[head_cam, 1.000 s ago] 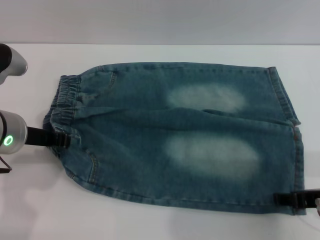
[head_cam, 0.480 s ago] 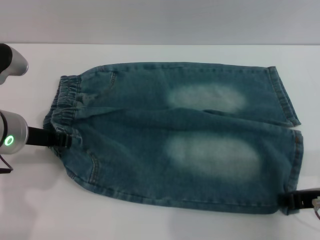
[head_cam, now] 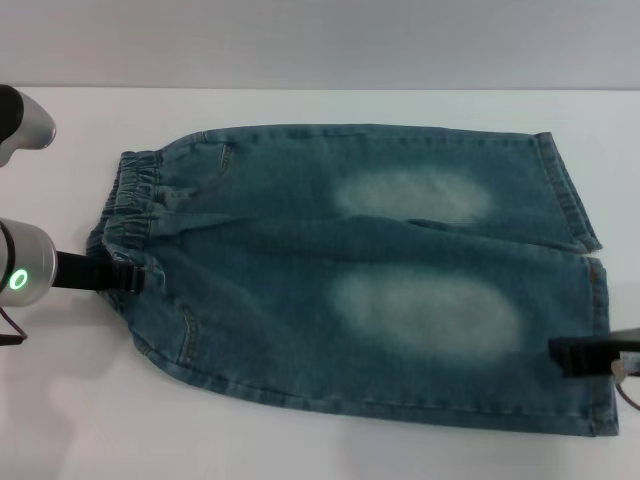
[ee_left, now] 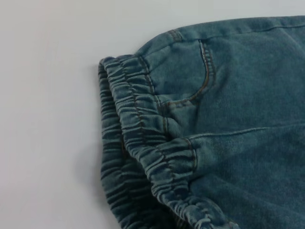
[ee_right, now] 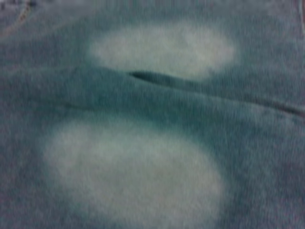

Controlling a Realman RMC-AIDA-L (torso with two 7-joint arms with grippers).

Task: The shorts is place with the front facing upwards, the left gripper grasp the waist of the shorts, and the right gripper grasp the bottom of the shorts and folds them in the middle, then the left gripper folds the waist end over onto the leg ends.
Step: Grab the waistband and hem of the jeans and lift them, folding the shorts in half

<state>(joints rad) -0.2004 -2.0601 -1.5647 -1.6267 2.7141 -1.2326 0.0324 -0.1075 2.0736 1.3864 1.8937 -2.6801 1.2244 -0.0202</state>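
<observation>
Head view shows the shorts [head_cam: 360,275] spread flat on the white table [head_cam: 320,105], front up, with the elastic waist [head_cam: 125,215] toward the robot's left and the leg ends [head_cam: 580,270] toward its right. Two pale faded patches lie on the legs, one on each.

The left gripper [head_cam: 130,278] comes in low from the left edge, its black tip touching the near part of the gathered waist; whether it is wide, narrow or pinching the cloth cannot be told. Its silver arm with the green light [head_cam: 18,280] lies over bare table just beside the waist. A second silver arm segment shows at the far left edge.

The right gripper [head_cam: 572,357] reaches in from the right edge, its black tip over the hem of the nearer leg, above the lower corner; its opening cannot be told either.

Bare table runs along the far side of the shorts, on the left beyond the waist, and in a strip along the near edge. The far leg's hem ends short of the right edge of the picture; the near leg's hem runs almost to it.

Left wrist view shows the ruffled waist [ee_left: 143,157] and a front pocket seam [ee_left: 205,71], with open table beside the band.
</observation>
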